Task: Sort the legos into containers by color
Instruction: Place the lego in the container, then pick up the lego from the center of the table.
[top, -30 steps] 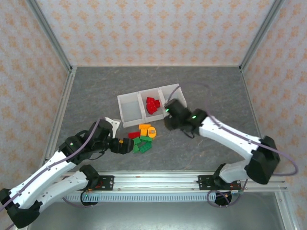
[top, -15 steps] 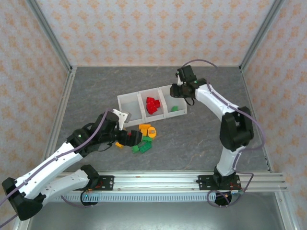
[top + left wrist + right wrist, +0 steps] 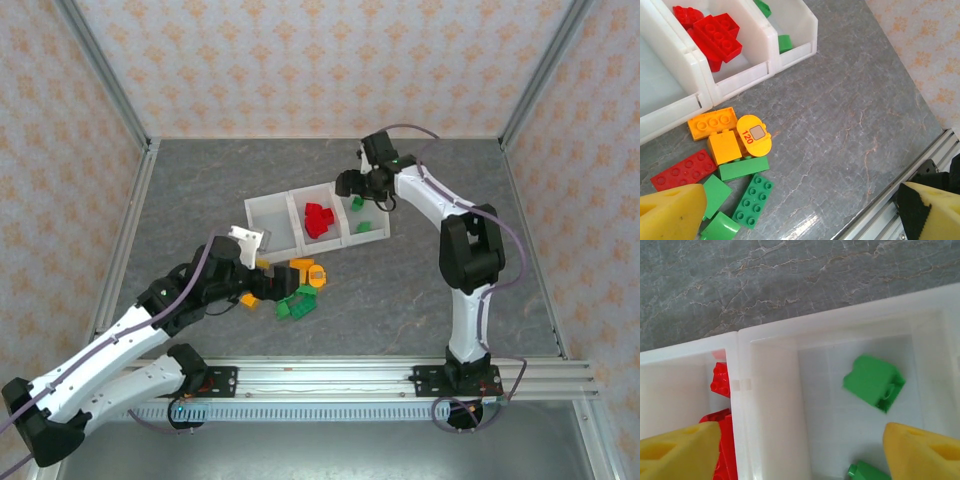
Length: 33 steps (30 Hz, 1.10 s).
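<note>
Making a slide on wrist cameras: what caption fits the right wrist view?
Open right gripper over the end bin with two green legos; red legos in the neighbouring bin.

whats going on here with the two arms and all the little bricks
Two robot arms are sorting toy bricks by color into a row of white bins. The right claw hangs open over the right-hand bin, where green bricks lie. Red bricks sit in the middle bin. The left claw is open above the loose pile of green, orange and red bricks on the table, holding nothing.
</note>
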Available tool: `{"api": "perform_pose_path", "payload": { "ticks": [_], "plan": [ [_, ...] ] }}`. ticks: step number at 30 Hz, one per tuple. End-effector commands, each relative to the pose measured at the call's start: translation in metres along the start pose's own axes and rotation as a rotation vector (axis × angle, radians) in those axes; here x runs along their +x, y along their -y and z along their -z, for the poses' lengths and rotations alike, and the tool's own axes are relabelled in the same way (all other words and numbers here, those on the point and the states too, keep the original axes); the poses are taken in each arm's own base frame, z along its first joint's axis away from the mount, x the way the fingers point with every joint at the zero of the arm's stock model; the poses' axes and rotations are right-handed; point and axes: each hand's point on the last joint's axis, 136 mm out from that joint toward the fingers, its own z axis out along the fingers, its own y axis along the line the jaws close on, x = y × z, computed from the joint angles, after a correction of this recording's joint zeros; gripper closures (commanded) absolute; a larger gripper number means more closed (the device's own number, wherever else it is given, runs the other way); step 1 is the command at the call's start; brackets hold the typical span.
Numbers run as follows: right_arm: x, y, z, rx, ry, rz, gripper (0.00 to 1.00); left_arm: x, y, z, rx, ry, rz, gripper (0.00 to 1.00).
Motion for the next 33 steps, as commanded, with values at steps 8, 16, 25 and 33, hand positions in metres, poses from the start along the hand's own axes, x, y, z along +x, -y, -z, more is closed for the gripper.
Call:
{"api": "perform_pose_path", "payload": {
  "ticks": [8,16,25,33],
  "plan": [
    [0.053,-0.028,0.068,0.031,0.001,0.048,0.0,0.006,-0.046,0.015,-0.266,-0.006,-0.007,0.01],
    [0.142,-0.047,0.073,0.064,-0.146,0.124,0.0,0.033,-0.052,0.023,-0.299,-0.15,0.004,0.01],
    [0.198,-0.057,0.046,0.129,-0.255,0.191,0.0,0.054,-0.055,0.051,-0.294,-0.207,0.008,0.01],
    [0.196,-0.074,0.025,0.086,-0.244,0.142,0.14,0.057,-0.054,0.053,-0.264,-0.181,0.019,0.01]
  ]
}}
